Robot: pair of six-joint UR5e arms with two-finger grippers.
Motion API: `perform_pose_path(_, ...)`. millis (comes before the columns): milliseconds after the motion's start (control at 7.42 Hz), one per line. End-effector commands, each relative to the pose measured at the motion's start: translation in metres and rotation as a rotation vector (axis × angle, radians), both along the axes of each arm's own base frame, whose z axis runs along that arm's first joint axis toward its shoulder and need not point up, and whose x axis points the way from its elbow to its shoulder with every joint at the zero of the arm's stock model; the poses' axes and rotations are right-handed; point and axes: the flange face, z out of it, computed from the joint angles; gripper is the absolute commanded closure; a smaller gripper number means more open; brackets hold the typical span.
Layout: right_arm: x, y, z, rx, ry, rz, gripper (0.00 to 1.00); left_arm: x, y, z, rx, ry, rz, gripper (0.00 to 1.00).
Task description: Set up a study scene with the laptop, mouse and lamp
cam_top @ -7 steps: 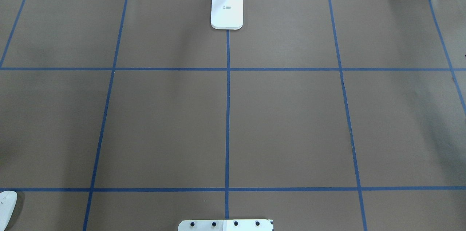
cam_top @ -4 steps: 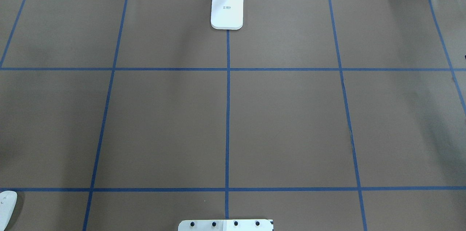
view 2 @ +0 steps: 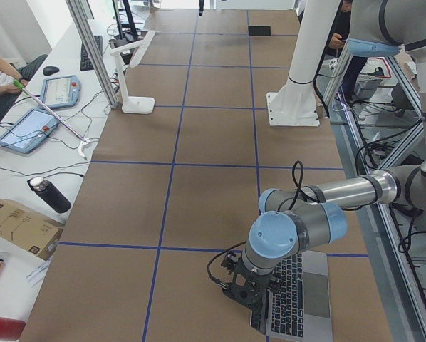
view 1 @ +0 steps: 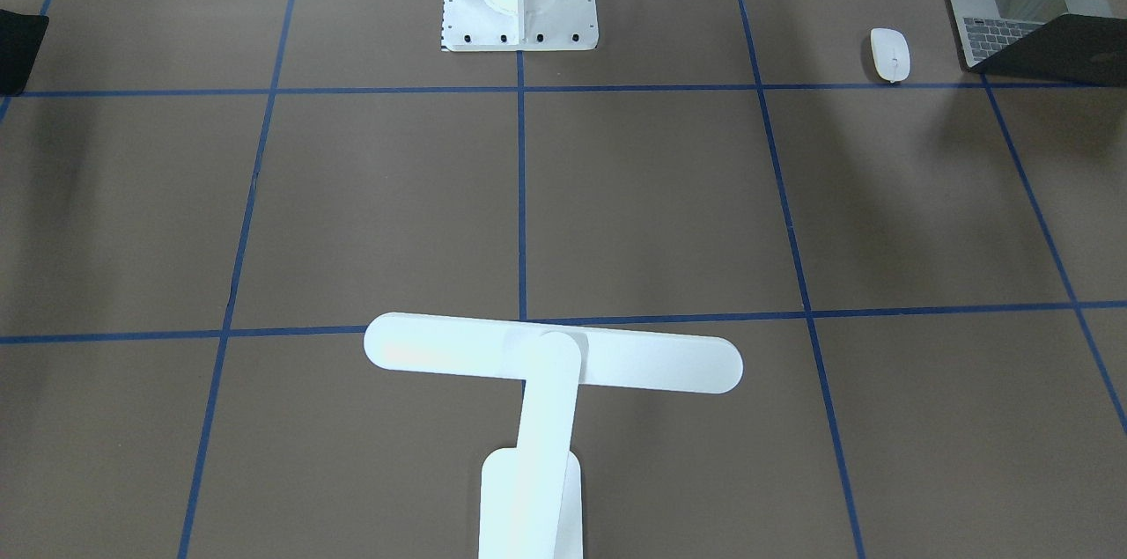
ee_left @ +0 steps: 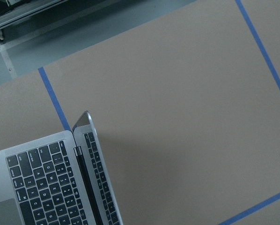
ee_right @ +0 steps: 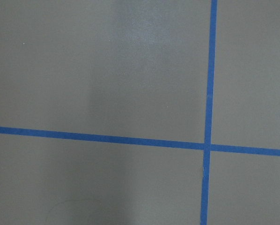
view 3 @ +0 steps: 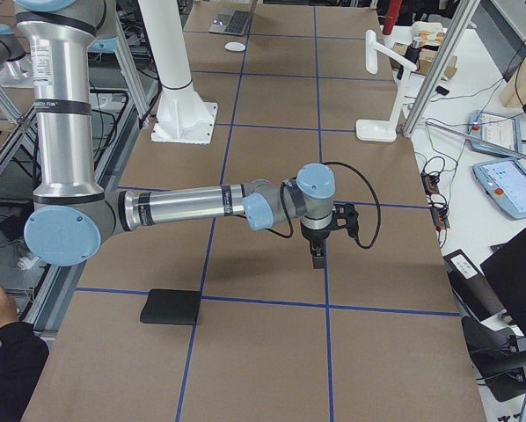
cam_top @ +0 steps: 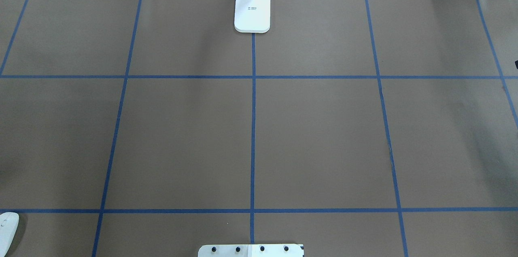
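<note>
Laptop [view 1: 1021,31] sits open at the left end of the table [cam_top: 323,139], on the robot's side. Mouse [view 1: 890,54] lies near it, not touching. Lamp [view 1: 553,363] stands at mid table, far edge. Left gripper [view 2: 243,291] hangs by the laptop's screen edge. Right gripper [view 3: 318,257] points down over bare table. Finger opening can't be told for either.

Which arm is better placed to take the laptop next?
Left. The left gripper hangs right at the edge of the laptop, and its wrist camera shows the laptop close up. The right gripper hangs over bare table towards the other end, well away from it.
</note>
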Motion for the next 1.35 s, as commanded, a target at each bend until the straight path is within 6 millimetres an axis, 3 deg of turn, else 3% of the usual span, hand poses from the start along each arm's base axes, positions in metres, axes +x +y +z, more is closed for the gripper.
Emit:
perform_pose_path(0, 0.000, 0.004, -0.008, 0.013, -0.005, 0.001, 0.00, 0.004, 0.009, 0.037, -0.033, 0.012, -0.026, 0.01)
perform_pose_path(135, 0.000, 0.005, -0.014, 0.024, -0.007, 0.001, 0.00, 0.005, 0.010, 0.044, -0.051, 0.017, -0.028, 0.01)
perform_pose_path(539, 0.001, 0.011, -0.015, 0.025, -0.009, 0.000, 0.00, 0.009, 0.006, 0.041, -0.046, 0.081, -0.056, 0.07)
perform_pose_path(674, 0.002, 0.012, -0.013, 0.021, -0.007, 0.001, 0.00, 0.009, -0.005, 0.031, -0.043, 0.137, -0.096, 0.07)
perform_pose_path(944, 0.002, 0.012, -0.012, 0.019, -0.008, 0.000, 0.00, 0.011, -0.009, 0.026, -0.066, 0.150, -0.131, 0.07)
perform_pose_path(1213, 0.001, 0.013, -0.011, 0.016, -0.007, -0.001, 0.00, 0.029, -0.025, 0.001, -0.066, 0.136, -0.133, 0.07)
